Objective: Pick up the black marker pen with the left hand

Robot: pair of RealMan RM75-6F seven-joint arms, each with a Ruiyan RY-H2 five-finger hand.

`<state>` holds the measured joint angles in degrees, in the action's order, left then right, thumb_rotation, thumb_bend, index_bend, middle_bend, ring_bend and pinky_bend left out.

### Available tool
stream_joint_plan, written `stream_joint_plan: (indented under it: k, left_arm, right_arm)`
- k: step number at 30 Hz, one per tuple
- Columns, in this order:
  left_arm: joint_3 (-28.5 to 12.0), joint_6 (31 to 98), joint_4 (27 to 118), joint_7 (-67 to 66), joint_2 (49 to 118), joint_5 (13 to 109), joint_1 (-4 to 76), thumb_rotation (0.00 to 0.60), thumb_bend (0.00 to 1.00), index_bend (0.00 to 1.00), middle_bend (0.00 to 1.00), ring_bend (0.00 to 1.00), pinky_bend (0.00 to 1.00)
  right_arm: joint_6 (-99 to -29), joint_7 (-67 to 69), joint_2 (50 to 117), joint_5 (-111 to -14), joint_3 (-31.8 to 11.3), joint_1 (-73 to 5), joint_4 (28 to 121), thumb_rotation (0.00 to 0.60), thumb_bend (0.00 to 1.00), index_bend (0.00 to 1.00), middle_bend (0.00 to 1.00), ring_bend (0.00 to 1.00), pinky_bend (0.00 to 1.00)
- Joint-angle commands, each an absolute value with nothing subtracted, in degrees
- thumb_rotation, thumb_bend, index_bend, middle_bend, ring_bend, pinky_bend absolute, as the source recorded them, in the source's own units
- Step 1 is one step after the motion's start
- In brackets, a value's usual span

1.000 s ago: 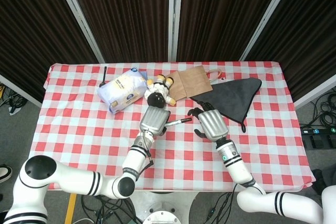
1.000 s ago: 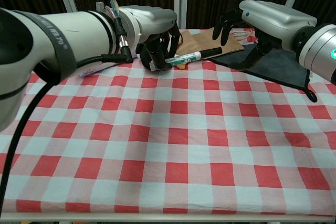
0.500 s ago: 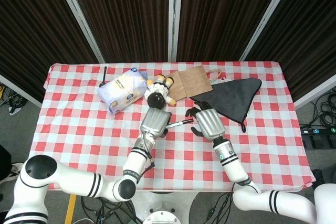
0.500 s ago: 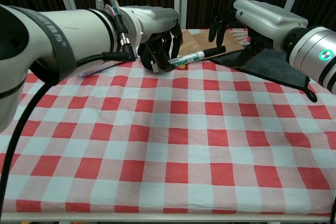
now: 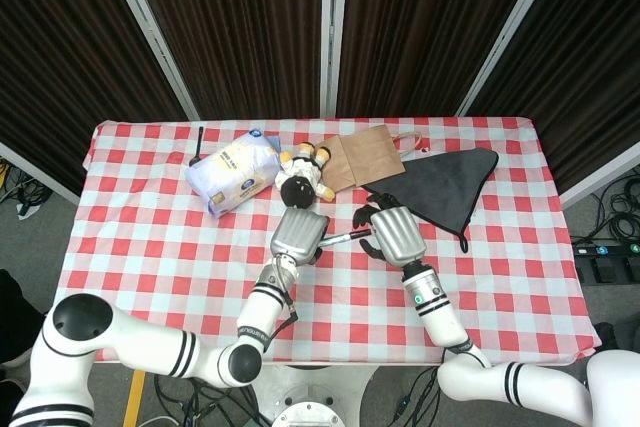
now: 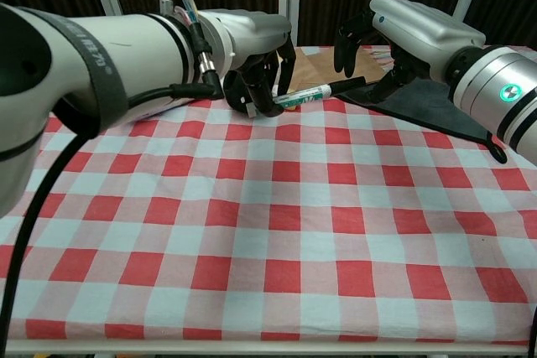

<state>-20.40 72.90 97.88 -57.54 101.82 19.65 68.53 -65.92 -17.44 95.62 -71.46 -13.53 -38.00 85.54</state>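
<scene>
Just below plush toy [image 5: 299, 176], left robot hand [image 5: 297, 235] grips black marker pen [image 6: 319, 91], clear of desk [image 5: 150, 257]. Right robot hand [image 5: 393, 231] empty, spread beside tip. Grasp made; next: right hand grasps capped end.

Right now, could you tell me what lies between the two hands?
The marker, held by the left hand, pointing toward the right hand, which holds nothing; the chest view shows it best.

White arms, silver-backed black-fingered hands
</scene>
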Motion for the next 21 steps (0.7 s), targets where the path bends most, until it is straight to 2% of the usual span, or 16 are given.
stream_joint_plan:
  k: [1,12,17,21]
  left_arm:
    - [-20.50,73.28,98.25,-57.69,101.70,19.56,68.66,0.600,0.43,0.54,0.57,0.52,0.63]
    - [-20.66,74.45,99.87,-58.27,101.33,19.08,69.17,0.600,0.43,0.54,0.57,0.52,0.63]
    - [-20.81,74.80,100.52,-58.15,101.02,19.28,69.27,0.600,0.43,0.54,0.57,0.52,0.63]
    - [-20.74,74.87,100.55,-58.14,100.92,18.99,69.29,0.600,0.43,0.54,0.57,0.52,0.63]
  right_arm:
    - [-66.06,-17.04,95.89,-71.76,-13.55,-38.06,85.13,0.600,0.18,0.53,0.50,0.25,0.24]
    - [-67.92,-16.58,96.79,-73.03,-13.44,-37.59,84.42,0.600,0.22,0.62,0.57,0.30,0.26]
    - [-68.30,-16.26,96.97,-73.34,-13.27,-37.29,84.32,0.600,0.22,0.63,0.58,0.31,0.27]
    - [-68.80,-16.47,97.44,-73.71,-13.25,-37.22,83.84,0.600,0.26,0.65,0.66,0.39,0.29]
